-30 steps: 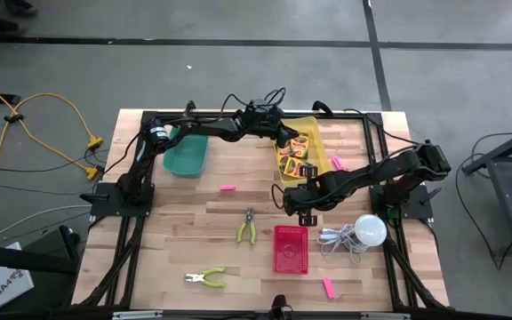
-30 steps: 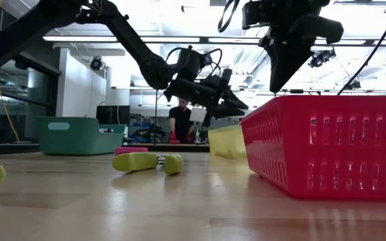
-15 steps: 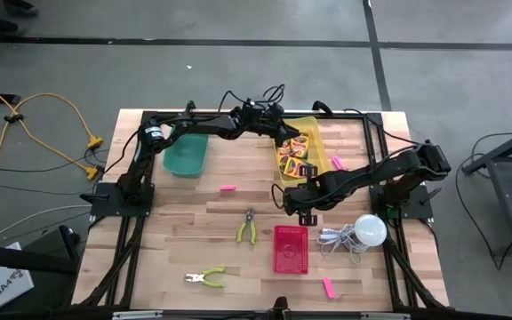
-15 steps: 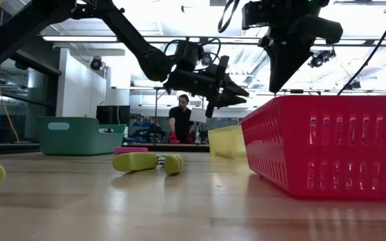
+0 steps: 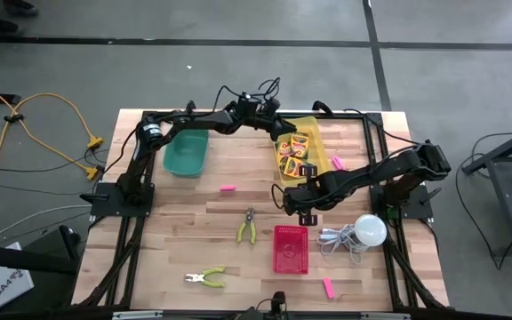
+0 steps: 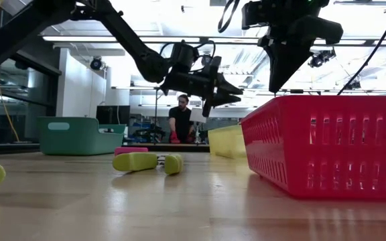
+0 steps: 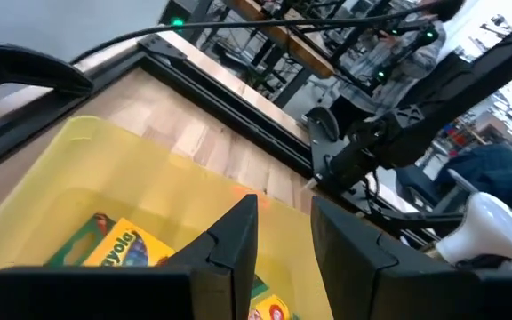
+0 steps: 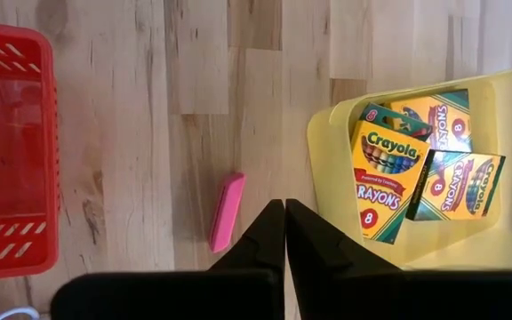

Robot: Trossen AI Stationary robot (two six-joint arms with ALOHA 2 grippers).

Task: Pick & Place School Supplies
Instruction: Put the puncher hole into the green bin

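Observation:
Several yellow-and-green crayon boxes (image 5: pixel 295 153) lie inside a yellow bin (image 5: pixel 314 133); the right wrist view shows them too (image 8: pixel 389 173). Pink erasers lie flat on the table: one (image 5: pixel 228 188) mid-table, one (image 5: pixel 336 163) right of the bin, one (image 5: pixel 327 287) near the front edge, one (image 8: pixel 227 212) just beside my right gripper. My left gripper (image 7: pixel 284 206) hovers open above the bin's far-left side (image 5: pixel 272 126), holding nothing. My right gripper (image 8: pixel 284 204) (image 5: pixel 288 201) is shut, pointing down over the table between bin and red basket.
A red mesh basket (image 5: pixel 291 249) stands near the front centre and a green bin (image 5: pixel 185 153) at the far left. Two pliers (image 5: pixel 247 228) (image 5: pixel 207 278) lie on the wood. A white bulb with a coiled cord (image 5: pixel 369 229) sits right of the basket. A person stands far behind the table (image 6: pixel 179 120).
My left gripper has risen.

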